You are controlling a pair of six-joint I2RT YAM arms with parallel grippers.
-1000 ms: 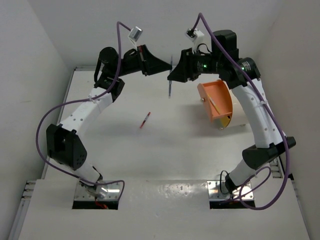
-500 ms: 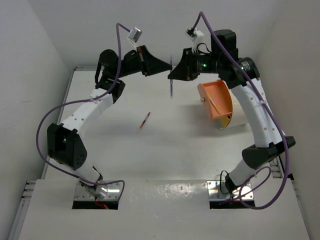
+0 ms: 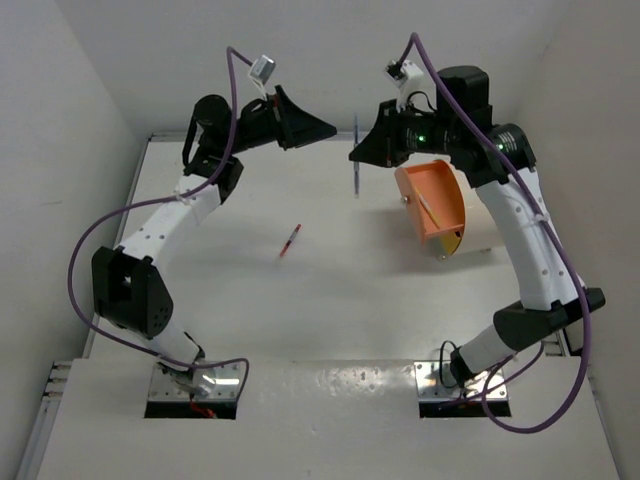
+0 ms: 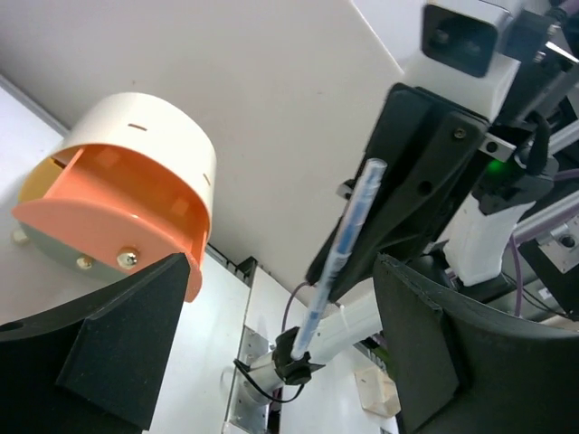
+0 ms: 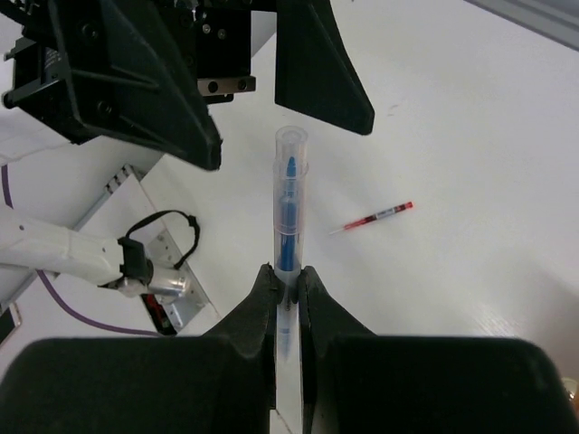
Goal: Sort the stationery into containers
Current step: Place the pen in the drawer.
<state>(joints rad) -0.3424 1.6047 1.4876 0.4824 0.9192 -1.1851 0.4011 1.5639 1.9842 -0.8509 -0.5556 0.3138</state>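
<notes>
Blue pen (image 3: 356, 180) hangs upright just left of the drawer (image 3: 432, 205), above the table (image 3: 350, 290) and not touching it. Right gripper (image 3: 360, 155) is clenched on it; the right wrist view shows both fingers pinching the lower barrel, clear cap end pointing away. Compared with 1 s ago, pen and right gripper have shifted a bit toward the drawer.

Left gripper (image 3: 322, 127) is further left of the drawer, beyond the pen, fingers (image 4: 127, 353) spread wide and holding nothing. Earlier its tips were almost at the pen; now there is a clear gap and it sits slightly lower.

The orange drawer is slid out of the cream drum (image 4: 145, 136), with one thin light stick (image 3: 428, 208) lying inside; I cannot tell its colour. A yellow disc (image 3: 452, 243) shows at the drawer's near edge. Drawer and drum are unmoved.

Red pen (image 3: 290, 240) lies flat on the table well left of the drawer, same spot as before.
</notes>
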